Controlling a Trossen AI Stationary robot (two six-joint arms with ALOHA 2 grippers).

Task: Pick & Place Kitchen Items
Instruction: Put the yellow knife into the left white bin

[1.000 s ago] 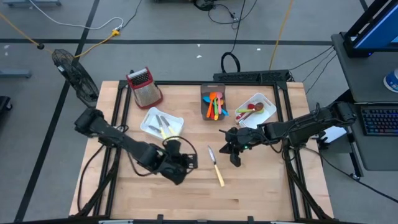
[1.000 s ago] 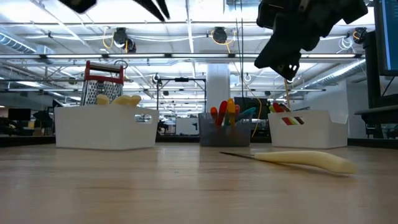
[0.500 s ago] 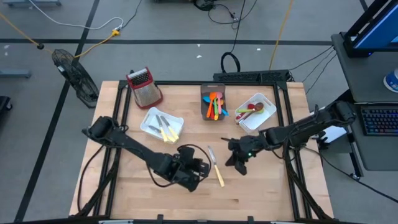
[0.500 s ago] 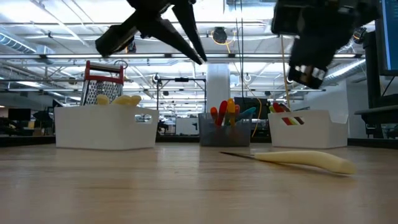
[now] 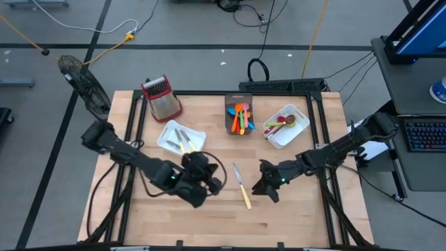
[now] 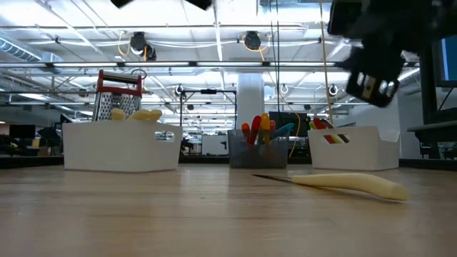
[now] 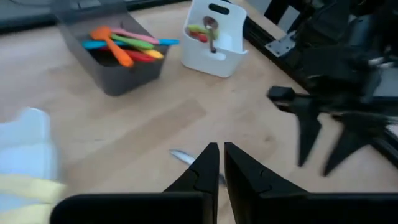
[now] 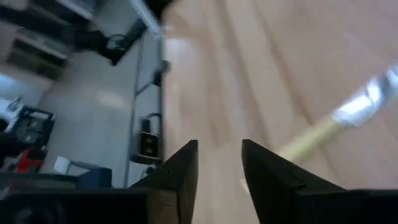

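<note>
- On the table (image 5: pixel 209 216), a cream-handled knife (image 5: pixel 242 187) is lying flat between both grippers.
- Right gripper (image 5: pixel 259 188) is hovering beside it, fingers apart, gripping nothing.
- Left gripper (image 5: pixel 216 185) is hovering closed, empty.

Left arm stretched from the left edge toward mid-tabletop, wrist bent, left pincer (image 7: pixel 217 163) closed with its fingertips pressed nearly together, holding nothing. Right arm reaching in low from the right edge, elbow near that edge, right pincer (image 8: pixel 219 163) parted, fingers spread with a clear gap, empty, tips aimed leftward.
</note>
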